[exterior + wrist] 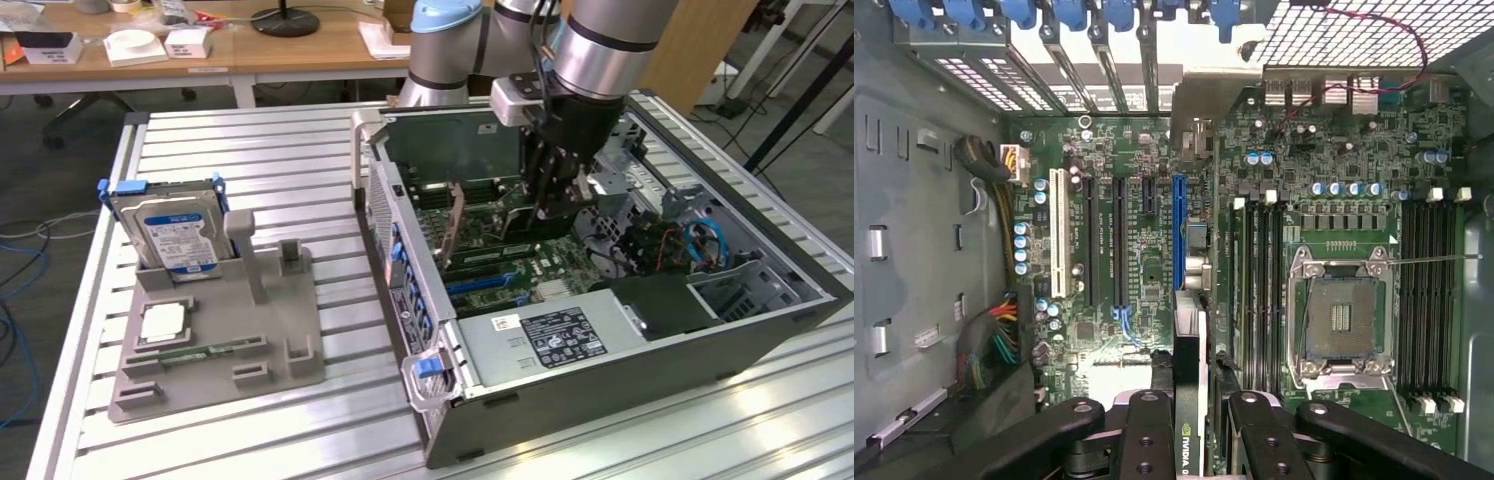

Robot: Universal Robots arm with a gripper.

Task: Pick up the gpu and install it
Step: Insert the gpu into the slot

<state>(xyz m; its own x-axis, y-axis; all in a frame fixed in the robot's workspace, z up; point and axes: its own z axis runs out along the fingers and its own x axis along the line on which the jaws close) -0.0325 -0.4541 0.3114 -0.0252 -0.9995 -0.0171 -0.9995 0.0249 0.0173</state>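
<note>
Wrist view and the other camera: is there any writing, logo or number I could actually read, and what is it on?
"NVIDIA", cut off at the picture's edge: on the gpu held edge-on between the end effector fingers.
Hard drive blue label: too small to read.
White and black stickers on the computer case: too small to read.
Motherboard markings: too small to read.

silver-grey tubular arm (pixel 607 40) with a pale blue joint cap and a black cable along it; black gripper (pixel 558 175) below; black linkage fingers (pixel 1144 440) studded with round screws.
</note>
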